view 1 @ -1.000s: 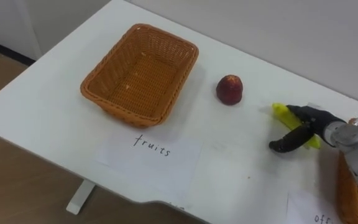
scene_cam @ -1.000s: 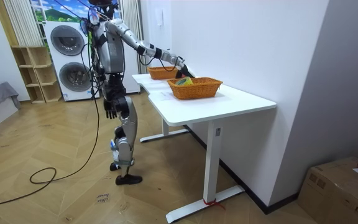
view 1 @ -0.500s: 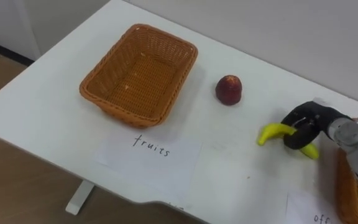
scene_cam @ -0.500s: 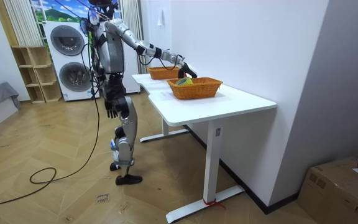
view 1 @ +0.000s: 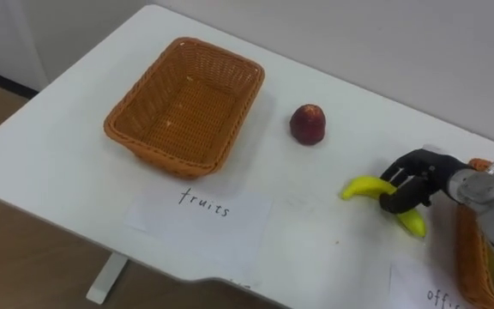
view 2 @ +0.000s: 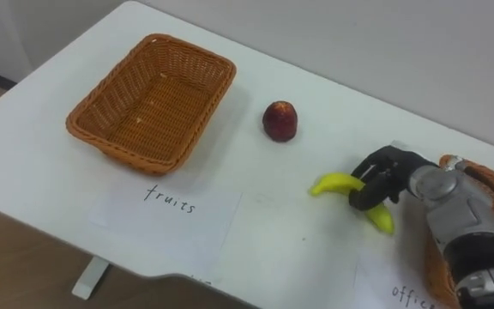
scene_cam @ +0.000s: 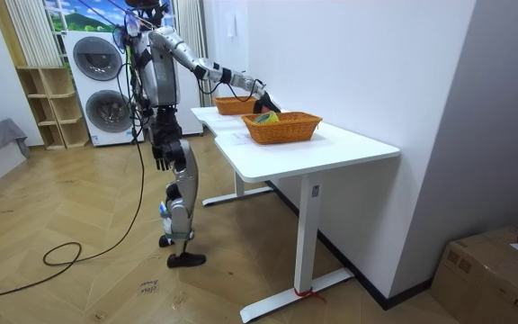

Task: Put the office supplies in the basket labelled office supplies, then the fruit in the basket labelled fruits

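Item: banana (view 1: 363, 186), lying at the near right of the white table (view 1: 67, 163), with the right hand (view 1: 414, 176) curling round its middle and gripping it, just left of the right-hand basket (view 1: 470, 249). Red fruit (view 1: 307, 124) is sitting apart, farther back, between the banana and the wicker basket (view 1: 127, 120) at far left, which is standing behind a paper label (view 1: 197, 221). Left hand (scene_cam: 158, 160) is hanging at the robot's side, open.
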Tool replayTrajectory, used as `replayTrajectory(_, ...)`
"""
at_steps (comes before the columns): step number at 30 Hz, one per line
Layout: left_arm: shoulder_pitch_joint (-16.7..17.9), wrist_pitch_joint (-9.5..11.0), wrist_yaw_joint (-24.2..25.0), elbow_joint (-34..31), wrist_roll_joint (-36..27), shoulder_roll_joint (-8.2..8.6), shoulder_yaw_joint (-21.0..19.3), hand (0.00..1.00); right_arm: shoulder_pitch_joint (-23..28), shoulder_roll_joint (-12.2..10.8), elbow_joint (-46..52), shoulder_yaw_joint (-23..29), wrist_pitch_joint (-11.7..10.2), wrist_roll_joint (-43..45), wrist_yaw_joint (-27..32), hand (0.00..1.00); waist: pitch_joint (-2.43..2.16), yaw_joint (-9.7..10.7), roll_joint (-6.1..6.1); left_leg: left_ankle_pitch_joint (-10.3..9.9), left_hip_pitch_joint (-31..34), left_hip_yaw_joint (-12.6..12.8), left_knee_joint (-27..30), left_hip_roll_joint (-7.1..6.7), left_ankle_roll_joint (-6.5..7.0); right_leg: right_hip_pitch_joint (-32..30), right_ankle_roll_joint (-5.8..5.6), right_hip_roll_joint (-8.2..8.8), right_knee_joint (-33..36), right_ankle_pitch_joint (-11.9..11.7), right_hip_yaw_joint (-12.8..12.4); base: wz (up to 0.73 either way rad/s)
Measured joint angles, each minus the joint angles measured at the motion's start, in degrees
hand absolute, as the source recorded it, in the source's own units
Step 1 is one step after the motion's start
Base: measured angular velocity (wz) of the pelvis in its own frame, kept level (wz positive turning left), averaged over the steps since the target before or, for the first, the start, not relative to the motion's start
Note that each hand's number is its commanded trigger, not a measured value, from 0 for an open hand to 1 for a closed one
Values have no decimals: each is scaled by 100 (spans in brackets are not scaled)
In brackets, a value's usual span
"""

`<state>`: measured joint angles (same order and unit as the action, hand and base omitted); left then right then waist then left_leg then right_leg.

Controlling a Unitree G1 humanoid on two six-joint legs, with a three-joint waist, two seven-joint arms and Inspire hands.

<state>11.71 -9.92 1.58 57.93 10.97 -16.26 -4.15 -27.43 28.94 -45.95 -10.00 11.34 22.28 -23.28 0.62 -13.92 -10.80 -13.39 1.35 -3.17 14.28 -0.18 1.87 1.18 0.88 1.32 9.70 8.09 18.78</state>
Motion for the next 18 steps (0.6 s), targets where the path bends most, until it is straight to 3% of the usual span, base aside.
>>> replayTrajectory(8,-116,40,2,248,-15,0,2,0,278,1,469,-6,-5,-23,-75,100,-33,-29,-46,3,-57,34,12,13,-4,20,0,-5,-3,0,-11,-1)
replayTrajectory(18,-95,44,0,371,-14,80,-97,0,632,-1,1351,-15,21,86,-147,100,-17,6,-43,3,-211,165,-156,41,-5,85,3,-31,-8,-2,-158,-7)
